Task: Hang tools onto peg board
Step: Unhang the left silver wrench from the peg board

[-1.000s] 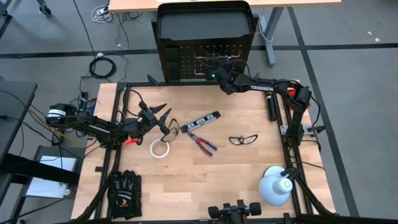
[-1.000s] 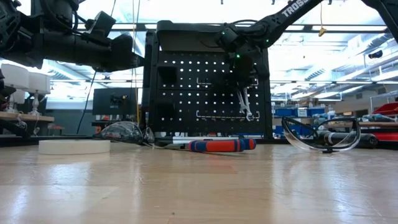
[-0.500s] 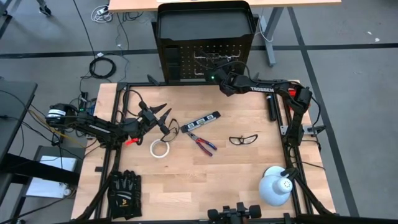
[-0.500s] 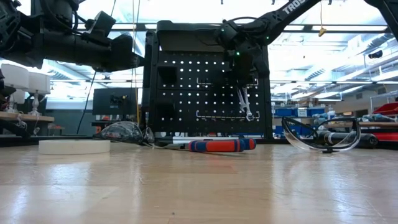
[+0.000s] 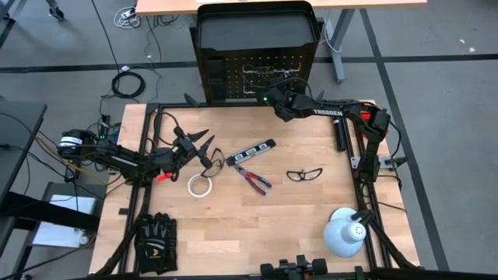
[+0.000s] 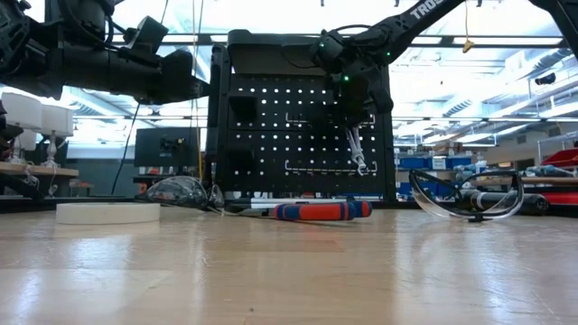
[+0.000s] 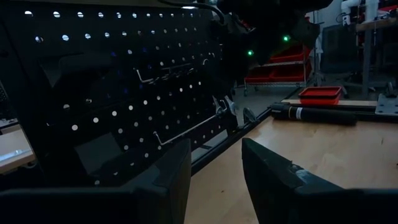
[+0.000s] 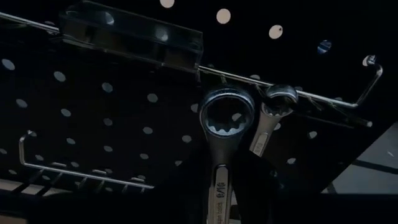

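— Any writing you can read?

— "TROSSEN" on my right arm, little else.

— And your grippers?

— My right gripper is up at the peg board, behind the table's far edge, clamped on a silver wrench at a hook rail beside the second wrench. My left gripper hovers half-parted, empty, near the tape roll.

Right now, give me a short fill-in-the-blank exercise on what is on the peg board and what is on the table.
1. The right gripper is up at the ____, by the two wrenches.
2. The white tape roll lies on the ____.
3. The number of wrenches at the board's upper hook rail is ____.
4. The left gripper hovers over the table with its jaws ____.

Missing words: peg board; table; two; open
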Robot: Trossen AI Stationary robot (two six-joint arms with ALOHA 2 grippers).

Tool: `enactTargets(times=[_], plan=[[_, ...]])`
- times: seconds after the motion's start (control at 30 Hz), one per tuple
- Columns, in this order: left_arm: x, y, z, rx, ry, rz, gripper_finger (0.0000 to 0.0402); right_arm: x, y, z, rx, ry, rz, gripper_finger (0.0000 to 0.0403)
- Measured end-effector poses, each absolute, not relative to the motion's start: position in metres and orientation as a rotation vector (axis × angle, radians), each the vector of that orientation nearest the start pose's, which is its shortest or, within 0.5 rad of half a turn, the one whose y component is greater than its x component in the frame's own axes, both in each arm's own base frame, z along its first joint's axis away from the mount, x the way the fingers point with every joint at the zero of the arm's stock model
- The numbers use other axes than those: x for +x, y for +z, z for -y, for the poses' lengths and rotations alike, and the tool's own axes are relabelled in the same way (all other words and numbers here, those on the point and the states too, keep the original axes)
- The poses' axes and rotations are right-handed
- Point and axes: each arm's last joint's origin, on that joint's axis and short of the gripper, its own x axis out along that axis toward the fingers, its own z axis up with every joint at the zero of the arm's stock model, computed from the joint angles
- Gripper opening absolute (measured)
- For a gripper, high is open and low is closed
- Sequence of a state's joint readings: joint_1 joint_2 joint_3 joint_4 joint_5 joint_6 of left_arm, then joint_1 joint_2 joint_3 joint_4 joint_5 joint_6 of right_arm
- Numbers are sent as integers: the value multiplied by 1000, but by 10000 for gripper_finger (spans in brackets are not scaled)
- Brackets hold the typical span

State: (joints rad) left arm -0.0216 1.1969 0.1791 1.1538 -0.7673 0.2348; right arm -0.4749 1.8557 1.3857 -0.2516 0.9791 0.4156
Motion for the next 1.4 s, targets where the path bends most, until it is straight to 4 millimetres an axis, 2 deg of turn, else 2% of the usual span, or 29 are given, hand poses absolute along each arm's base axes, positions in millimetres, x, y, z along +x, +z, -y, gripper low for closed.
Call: enactTargets(times=[0.27,0.53,0.77,0.93,1.17,1.33,1.4], plan=[[191,184,-16,170,755,40,144,348,245,203,122,-1513,-461,67],[191,184,-16,170,755,39,144,343,260,191,97,-1524,-458,68],[191,184,-16,170,756,40,144,345,267,166,88,-1443,-504,67],[191,184,-16,170,756,39,144,355,261,141,93,-1239,-621,68],[191,184,-16,170,756,40,144,363,245,113,258,-653,-876,66],[191,184,-16,170,756,40,144,350,234,103,327,-530,-1077,67],[191,184,-16,170,755,40,144,344,223,100,355,-499,-1142,67]])
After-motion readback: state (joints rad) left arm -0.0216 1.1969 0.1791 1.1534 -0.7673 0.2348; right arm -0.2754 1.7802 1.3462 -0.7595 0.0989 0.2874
